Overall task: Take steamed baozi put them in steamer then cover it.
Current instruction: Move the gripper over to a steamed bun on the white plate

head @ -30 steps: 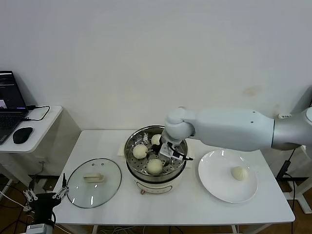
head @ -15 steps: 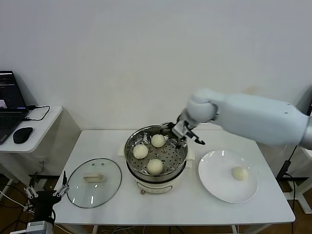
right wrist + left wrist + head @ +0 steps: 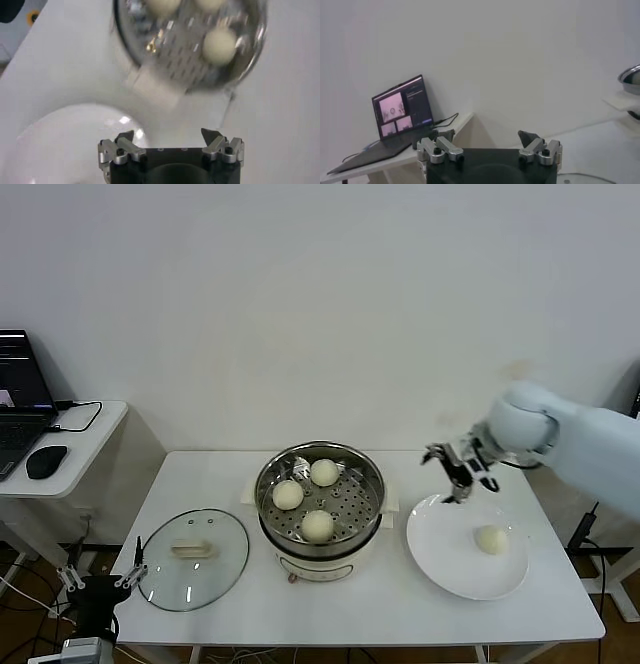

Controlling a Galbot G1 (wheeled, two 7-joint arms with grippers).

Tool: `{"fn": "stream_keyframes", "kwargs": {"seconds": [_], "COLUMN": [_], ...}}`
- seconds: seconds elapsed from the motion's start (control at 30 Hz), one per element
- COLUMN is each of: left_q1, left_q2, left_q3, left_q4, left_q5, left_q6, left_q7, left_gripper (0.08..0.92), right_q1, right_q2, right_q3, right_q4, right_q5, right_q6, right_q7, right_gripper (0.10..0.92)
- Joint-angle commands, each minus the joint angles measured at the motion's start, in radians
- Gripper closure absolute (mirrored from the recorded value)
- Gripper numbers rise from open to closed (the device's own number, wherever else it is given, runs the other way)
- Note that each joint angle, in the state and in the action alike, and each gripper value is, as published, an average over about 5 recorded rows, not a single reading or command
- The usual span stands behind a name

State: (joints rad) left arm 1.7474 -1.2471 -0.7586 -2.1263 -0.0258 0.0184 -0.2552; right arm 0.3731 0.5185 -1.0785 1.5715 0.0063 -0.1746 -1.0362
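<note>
Three cream-white baozi (image 3: pixel 318 525) lie in the shiny steel steamer (image 3: pixel 268 506) on its cream pot base at the table's middle; they also show in the right wrist view (image 3: pixel 219 44). A fourth baozi (image 3: pixel 490 539) lies on the white plate (image 3: pixel 440 554) at the right. My right gripper (image 3: pixel 458 467) is open and empty, in the air above the plate's far left edge, to the right of the steamer. The glass cover (image 3: pixel 193 559) with a cream bar handle lies flat on the table, left of the steamer. My left gripper (image 3: pixel 98 582) is open and empty, held up in the air past the table's front left corner.
A side table at the far left holds a laptop (image 3: pixel 20 399) and a black mouse (image 3: pixel 46 460); the laptop also shows in the left wrist view (image 3: pixel 402 108). A white wall stands behind the table.
My right gripper has come up out of the steamer, empty, and swung right to above the plate's edge. A third baozi stays in the steamer. The left arm has not moved.
</note>
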Motion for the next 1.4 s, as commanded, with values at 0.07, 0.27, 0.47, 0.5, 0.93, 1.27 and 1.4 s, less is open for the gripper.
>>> {"fn": "stream_keyframes", "kwargs": {"seconds": [0.07, 0.27, 0.47, 0.5, 0.93, 1.27, 1.4], "left_q1": [0.007, 0.016, 0.024, 0.025, 0.025, 0.026, 0.024], "left_q2": [-0.001, -0.005, -0.009, -0.009, -0.015, -0.017, -0.02], "left_q3": [-0.001, -0.008, -0.017, -0.018, -0.017, -0.016, -0.016], "left_q4": [0.0, 0.0, -0.004, -0.004, 0.0, -0.001, 0.001], "left_q5": [0.004, 0.008, 0.009, 0.009, 0.013, 0.004, 0.006], "left_q6": [0.0, 0.0, 0.0, 0.0, 0.001, 0.002, 0.002], "left_q7": [0.0, -0.001, -0.001, -0.001, 0.0, 0.002, 0.001], "left_gripper": [0.177, 0.177, 0.177, 0.177, 0.177, 0.177, 0.177], "right_q1": [-0.395, -0.495, -0.555, -0.563, -0.635, -0.654, -0.653], "right_q2": [-0.136, -0.092, -0.042, -0.034, 0.025, 0.069, 0.079], "right_q3": [0.288, 0.384, 0.444, 0.452, 0.514, 0.534, 0.535], "right_q4": [-0.107, -0.177, -0.245, -0.256, -0.319, -0.36, -0.369], "right_q5": [-0.166, -0.204, -0.255, -0.259, -0.299, -0.325, -0.329], "right_q6": [0.064, 0.1, 0.105, 0.105, 0.091, 0.082, 0.08], "right_q7": [-0.033, -0.03, -0.009, -0.005, 0.019, 0.049, 0.055], "right_gripper": [0.203, 0.203, 0.203, 0.203, 0.203, 0.206, 0.236]}}
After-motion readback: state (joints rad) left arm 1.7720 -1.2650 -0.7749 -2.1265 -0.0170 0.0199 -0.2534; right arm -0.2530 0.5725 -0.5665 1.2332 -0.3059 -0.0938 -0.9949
